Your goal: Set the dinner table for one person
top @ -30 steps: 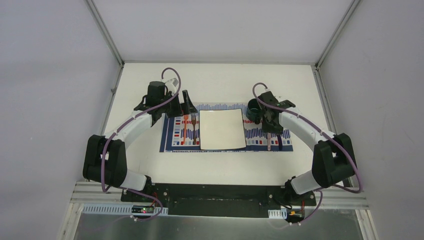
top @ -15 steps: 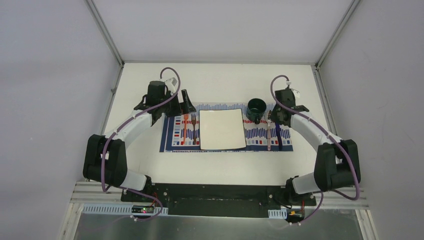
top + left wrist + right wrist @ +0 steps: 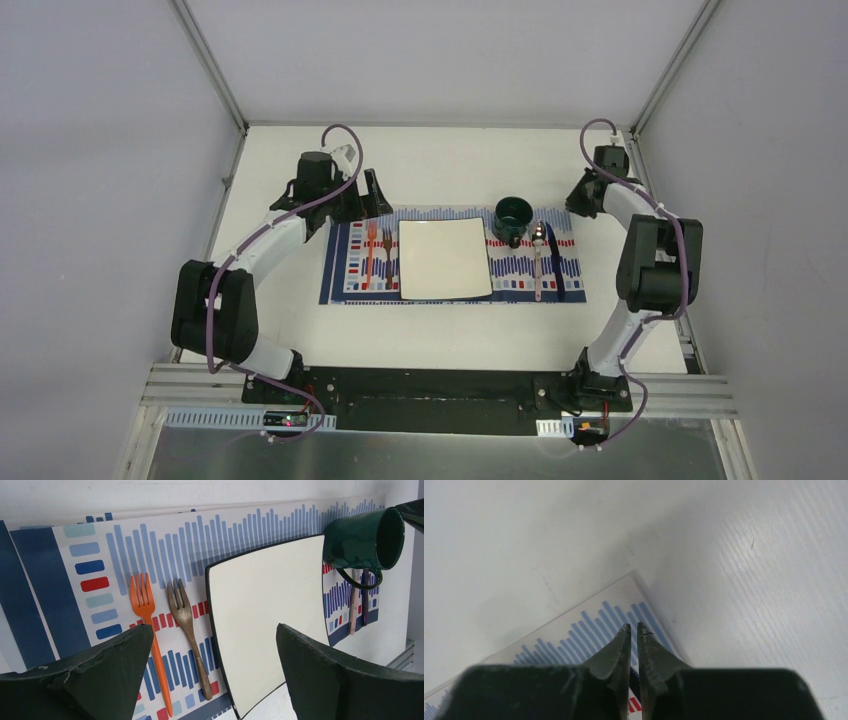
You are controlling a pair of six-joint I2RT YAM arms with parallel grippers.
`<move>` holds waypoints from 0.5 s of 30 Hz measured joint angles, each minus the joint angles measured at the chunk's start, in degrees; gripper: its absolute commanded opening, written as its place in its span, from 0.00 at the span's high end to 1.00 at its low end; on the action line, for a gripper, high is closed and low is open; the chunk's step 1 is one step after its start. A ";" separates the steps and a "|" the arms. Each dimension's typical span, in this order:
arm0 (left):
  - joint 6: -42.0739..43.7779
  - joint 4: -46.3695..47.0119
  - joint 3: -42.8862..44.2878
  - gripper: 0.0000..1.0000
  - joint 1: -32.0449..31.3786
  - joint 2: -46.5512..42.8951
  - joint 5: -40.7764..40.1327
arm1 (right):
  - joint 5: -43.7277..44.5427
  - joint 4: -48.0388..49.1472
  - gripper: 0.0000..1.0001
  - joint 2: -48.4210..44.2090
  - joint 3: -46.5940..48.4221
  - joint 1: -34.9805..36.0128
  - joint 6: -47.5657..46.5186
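On the white dinner table lies a striped placemat bearing a square white plate. Left of the plate are an orange fork and a wooden fork. A green mug, a spoon and a dark knife sit on the right. My left gripper hovers open and empty past the mat's far left corner; its view shows the forks, plate and mug. My right gripper is shut and empty over the mat's far right corner.
Aluminium frame rails run along the table's sides, with grey walls just beyond them. The right arm is folded back close to the right rail. Bare white tabletop lies beyond the mat's far edge and in front of it.
My right arm has drawn back from over the spoon and knife to the far right corner, its jaws narrowing. The left arm has shifted slightly towards the back.
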 measured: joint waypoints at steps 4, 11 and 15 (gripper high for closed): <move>0.07 -0.07 0.26 0.01 0.00 0.74 0.00 | -4.90 -0.31 0.90 6.19 0.09 -3.02 0.52; 0.09 -0.28 0.39 0.01 0.00 0.96 0.00 | -8.55 -2.73 0.91 9.79 4.35 -4.83 1.90; 0.09 -0.94 0.90 0.01 0.00 0.96 0.00 | -7.10 -3.52 0.91 9.86 4.81 -4.83 2.25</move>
